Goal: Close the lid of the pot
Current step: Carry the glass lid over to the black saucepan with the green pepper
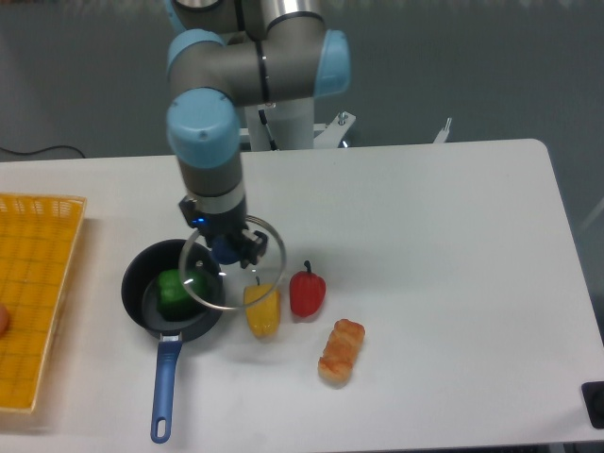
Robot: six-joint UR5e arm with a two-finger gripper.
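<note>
Below the claw [229, 247], clamped on the lid's [232, 263] knob, the pot [171, 290] sits left.

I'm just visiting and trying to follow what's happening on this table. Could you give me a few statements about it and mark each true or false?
1. The lid already sits flat on the pot. False: the gripper holds it by the knob, raised and offset to the right.
2. A green vegetable lies inside the pot. True.
3. The pot's handle is red. False: blue.
4. A yellow pepper lies beside a red pepper. True.
</note>
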